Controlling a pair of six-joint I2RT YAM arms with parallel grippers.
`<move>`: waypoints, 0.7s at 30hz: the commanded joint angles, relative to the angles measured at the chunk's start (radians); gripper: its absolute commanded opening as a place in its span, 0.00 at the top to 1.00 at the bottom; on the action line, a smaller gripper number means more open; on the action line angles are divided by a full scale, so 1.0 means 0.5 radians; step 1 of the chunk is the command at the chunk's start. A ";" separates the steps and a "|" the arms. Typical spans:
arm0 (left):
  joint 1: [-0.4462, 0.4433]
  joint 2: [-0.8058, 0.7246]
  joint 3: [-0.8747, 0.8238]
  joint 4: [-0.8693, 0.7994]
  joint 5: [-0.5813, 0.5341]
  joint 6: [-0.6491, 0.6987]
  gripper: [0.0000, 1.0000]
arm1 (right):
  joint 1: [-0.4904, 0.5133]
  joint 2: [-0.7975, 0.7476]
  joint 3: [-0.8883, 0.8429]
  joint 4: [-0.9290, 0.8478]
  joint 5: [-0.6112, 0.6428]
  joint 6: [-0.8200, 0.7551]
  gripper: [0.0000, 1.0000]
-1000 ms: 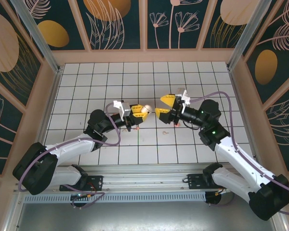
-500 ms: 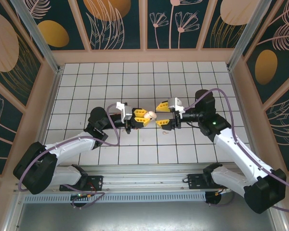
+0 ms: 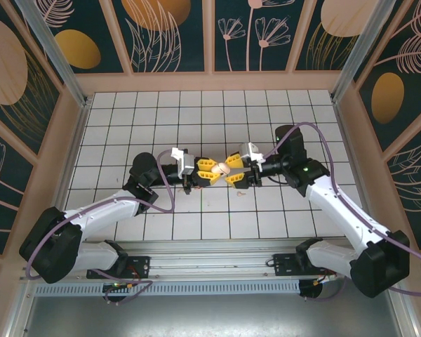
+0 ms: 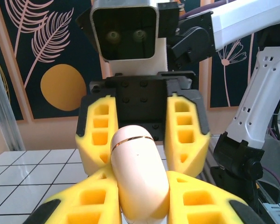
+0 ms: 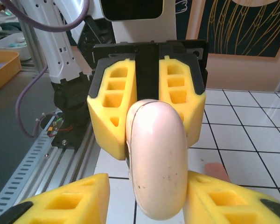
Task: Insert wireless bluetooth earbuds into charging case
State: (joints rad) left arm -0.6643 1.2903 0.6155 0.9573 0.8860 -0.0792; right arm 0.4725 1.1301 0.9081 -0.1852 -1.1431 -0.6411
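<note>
Over the middle of the tabletop (image 3: pixel 126 119), the left gripper (image 3: pixel 212 170) is clamped on a pale pink charging case (image 3: pixel 222 169). The right gripper (image 3: pixel 232 170) straddles its other end; I cannot tell whether it presses. A pale earbud (image 3: pixel 243 192) lies just toward the near edge.

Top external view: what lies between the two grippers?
The pale pink charging case: the left gripper clamps one end, and the open right gripper flanks the other. Both wrist views show it too.
</note>
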 commanded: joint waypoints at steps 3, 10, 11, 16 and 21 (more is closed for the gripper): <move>-0.006 0.015 0.061 0.006 0.027 0.026 0.83 | -0.007 0.047 0.093 -0.086 -0.125 -0.096 0.70; -0.006 0.018 0.070 -0.108 -0.050 0.081 0.70 | -0.009 0.043 0.104 -0.115 -0.077 -0.125 0.84; -0.006 0.010 0.078 -0.173 -0.079 0.121 0.63 | -0.012 0.033 0.100 -0.129 -0.027 -0.123 0.84; -0.003 -0.055 0.180 -0.772 -0.296 0.488 0.46 | -0.009 -0.056 0.067 -0.234 0.469 -0.130 0.84; -0.006 -0.077 0.282 -1.272 -0.548 0.829 0.46 | 0.000 -0.131 -0.004 -0.375 0.856 -0.396 0.85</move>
State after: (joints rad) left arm -0.6651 1.2743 0.7162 0.5259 0.7048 0.1852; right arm 0.4664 1.0962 0.9253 -0.3115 -0.8593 -0.7422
